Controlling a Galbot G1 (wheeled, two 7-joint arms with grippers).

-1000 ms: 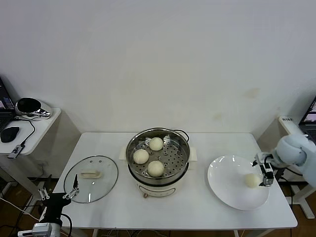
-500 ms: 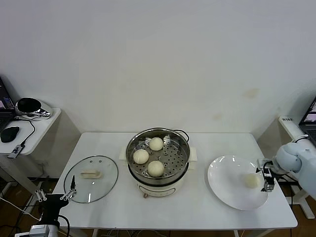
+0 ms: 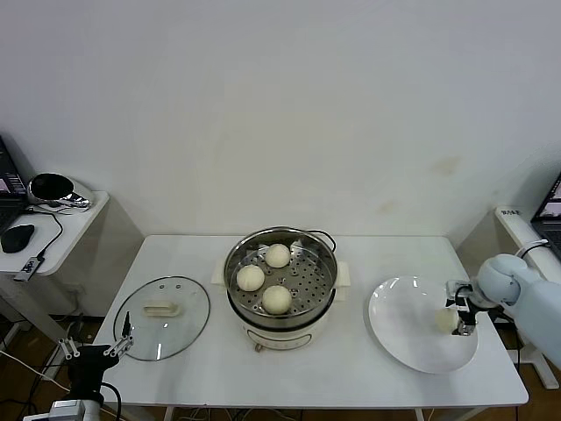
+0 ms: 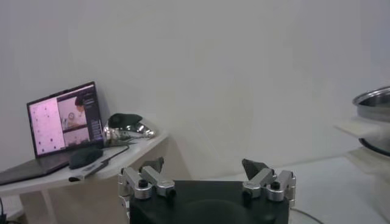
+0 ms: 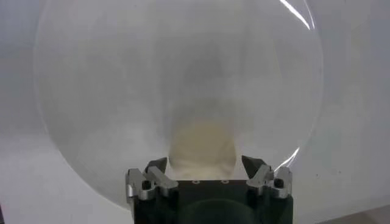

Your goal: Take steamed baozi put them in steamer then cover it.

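Note:
The steamer (image 3: 326, 256) stands mid-table with three steamed baozi (image 3: 277, 299) on its perforated tray. A fourth baozi (image 3: 445, 321) lies on the white plate (image 3: 403, 338) at the right. My right gripper (image 3: 458, 316) is down on the plate, its fingers closing in on that bun's two sides. In the right wrist view the bun (image 5: 202, 143) fills the gap of the right gripper (image 5: 204, 163). The cover (image 3: 180, 331) lies flat on the table to the left of the steamer. My left gripper (image 3: 95, 345) hangs open and empty off the table's front left corner, seen also as the left gripper (image 4: 203, 165).
A side table (image 3: 66, 230) with a laptop (image 4: 64, 119), a mouse and a dark helmet-like object stands at the far left. The steamer's rim (image 4: 375, 100) shows at the edge of the left wrist view. A white wall backs the table.
My right gripper has shifted slightly inward over the plate and its fingers are starting to close around the bun. The left gripper has drifted a little leftward.

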